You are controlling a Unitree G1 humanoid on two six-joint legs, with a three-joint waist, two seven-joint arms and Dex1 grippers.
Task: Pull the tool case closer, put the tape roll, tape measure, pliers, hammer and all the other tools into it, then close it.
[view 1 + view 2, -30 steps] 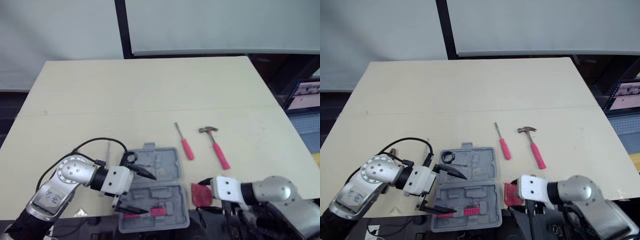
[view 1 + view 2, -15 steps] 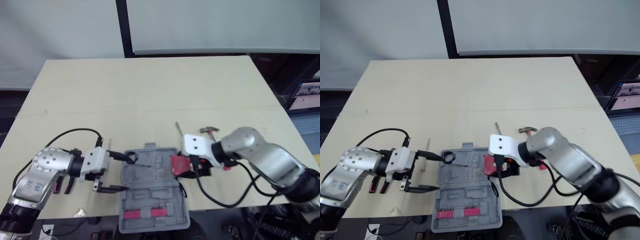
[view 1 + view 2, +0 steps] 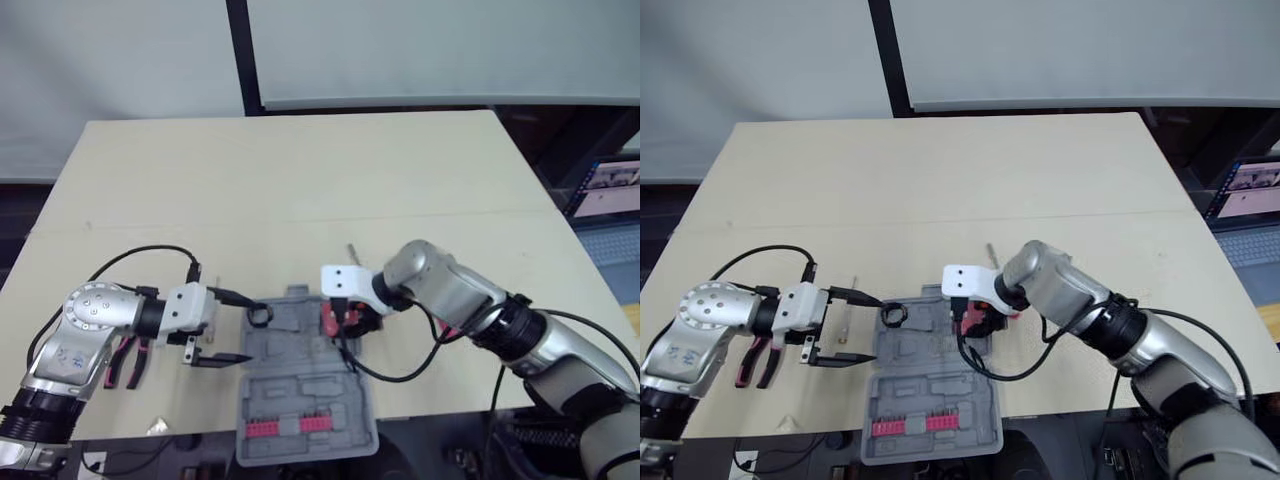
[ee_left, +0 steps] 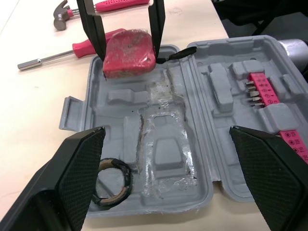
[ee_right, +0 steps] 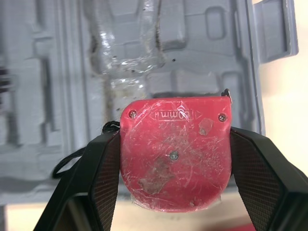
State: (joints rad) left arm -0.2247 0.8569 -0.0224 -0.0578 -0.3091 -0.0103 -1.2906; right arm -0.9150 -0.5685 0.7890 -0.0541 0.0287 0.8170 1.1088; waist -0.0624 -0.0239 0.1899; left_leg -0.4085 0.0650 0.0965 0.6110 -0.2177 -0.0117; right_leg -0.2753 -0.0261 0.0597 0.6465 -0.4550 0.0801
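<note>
Right wrist view: right gripper's (image 5: pixel 176 161) fingers clamp scratched red tape measure (image 5: pixel 175 139), partly hiding open grey plastic tool case (image 5: pixel 192 57); left gripper's (image 3: pixel 245 327) fingers apart.

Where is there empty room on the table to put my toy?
The far half of the table, beyond the tool case, is bare. The near part is crowded: the case, the pliers, the open left gripper and the right gripper holding the tape measure over the case.

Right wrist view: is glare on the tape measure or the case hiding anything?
Right wrist view: the tape measure shows pale scuffs, with no glare hiding its outline; a glossy patch on the tool case glints. Left wrist view: the same patch glints mid-tray, but the recesses around it are readable.
</note>
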